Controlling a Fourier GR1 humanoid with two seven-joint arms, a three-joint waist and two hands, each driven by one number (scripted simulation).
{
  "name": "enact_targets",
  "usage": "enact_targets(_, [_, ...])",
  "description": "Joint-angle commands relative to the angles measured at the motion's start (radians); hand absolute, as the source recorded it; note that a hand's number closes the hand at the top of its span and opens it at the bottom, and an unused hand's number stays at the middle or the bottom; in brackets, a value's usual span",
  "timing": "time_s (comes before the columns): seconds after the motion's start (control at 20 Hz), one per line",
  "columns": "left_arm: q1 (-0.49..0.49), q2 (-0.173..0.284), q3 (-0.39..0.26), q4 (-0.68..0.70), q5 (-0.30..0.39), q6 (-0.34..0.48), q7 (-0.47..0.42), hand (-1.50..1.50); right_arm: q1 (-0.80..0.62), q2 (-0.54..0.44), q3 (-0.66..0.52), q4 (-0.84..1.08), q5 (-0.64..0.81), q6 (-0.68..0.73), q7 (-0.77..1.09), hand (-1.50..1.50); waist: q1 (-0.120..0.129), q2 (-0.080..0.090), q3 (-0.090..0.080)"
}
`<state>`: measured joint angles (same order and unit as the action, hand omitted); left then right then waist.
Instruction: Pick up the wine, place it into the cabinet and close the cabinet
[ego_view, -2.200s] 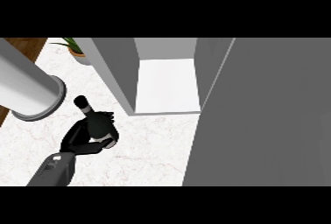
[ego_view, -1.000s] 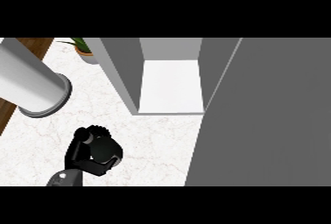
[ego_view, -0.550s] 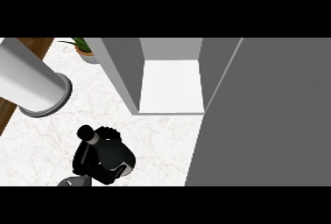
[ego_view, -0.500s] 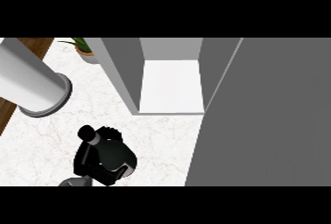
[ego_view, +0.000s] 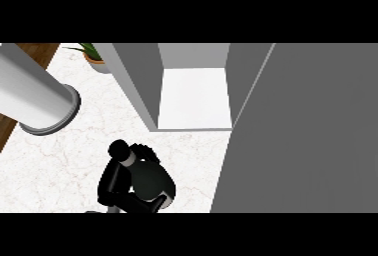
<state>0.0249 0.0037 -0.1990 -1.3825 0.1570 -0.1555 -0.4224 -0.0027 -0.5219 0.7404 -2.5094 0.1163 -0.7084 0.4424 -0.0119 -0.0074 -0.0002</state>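
The wine bottle is black with a pale band below its cap and shows at the lower left of the head view, over the white marble counter. My left hand is shut on it from the left side, with fingers curled round its neck and body. The hand hides much of the bottle. The cabinet stands open just beyond, showing its white floor. Its grey door is swung open and fills the right side, right beside the hand. My right hand is out of view.
A thick grey cylinder with a ringed end slants in from the upper left, above the counter's left edge. A potted plant stands at the back, left of the cabinet's left wall.
The hand with the bottle has moved down and to the right, closer to the open door, and now looks larger. The cabinet and door have not moved.
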Motion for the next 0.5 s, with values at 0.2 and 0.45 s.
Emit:
enact_targets(0.2, [-0.05, -0.004, -0.042, -0.098, -0.015, 0.197, 0.073, 1.5, 0.115, -0.102, 0.011, -0.25, 0.061, 0.013, 0.034, -1.5, -0.008, 0.0, 0.0])
enact_targets(0.45, [-0.158, -0.004, -0.062, -0.003, -0.048, 0.296, 0.073, 1.5, 0.049, -0.09, -0.054, -0.201, 0.011, 0.027, 0.046, -1.5, -0.002, 0.005, -0.001])
